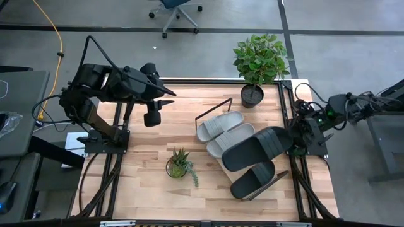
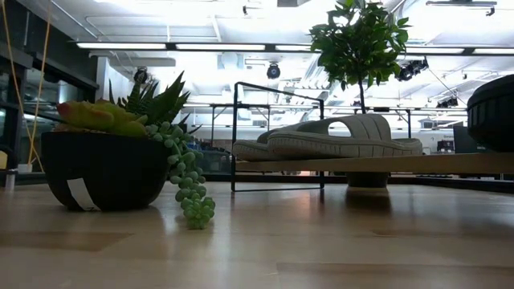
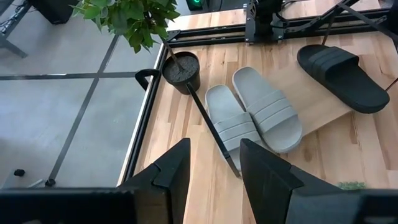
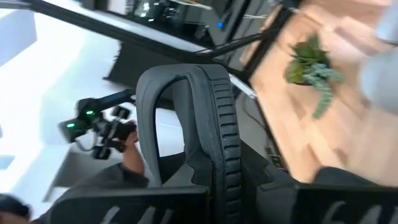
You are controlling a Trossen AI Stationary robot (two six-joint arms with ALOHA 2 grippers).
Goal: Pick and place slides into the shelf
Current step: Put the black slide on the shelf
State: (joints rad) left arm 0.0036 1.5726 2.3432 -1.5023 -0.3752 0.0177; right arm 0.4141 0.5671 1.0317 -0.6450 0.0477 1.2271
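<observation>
Two light grey slides (image 1: 222, 131) (image 3: 258, 115) lie side by side on the slanted wooden shelf (image 2: 377, 164), soles down. A black slide (image 1: 253, 180) lies on the shelf's near part. Another black slide (image 1: 255, 149) (image 4: 205, 118) hangs over the shelf between them, with my right gripper (image 1: 294, 140) shut on it at the table's right edge. It is out of sight in the low view (image 2: 491, 112). My left gripper (image 3: 214, 180) (image 1: 152, 115) is raised over the table's left part, open and with nothing between its fingers. My right gripper holds the black slide by its end toward the table's right edge (image 4: 217, 186). It comes in roughly level from the right, along the slide's length. The gripper's own body hides the exact place of contact. The slide is lifted clear, its strap (image 4: 163, 93) arching to one side.
A potted leafy plant (image 1: 257, 63) stands at the table's far edge behind the shelf. A small bowl of succulents (image 1: 180, 165) (image 2: 104, 164) sits left of the shelf toward the near edge. The shelf's black wire frame (image 3: 208, 121) rises at its left end.
</observation>
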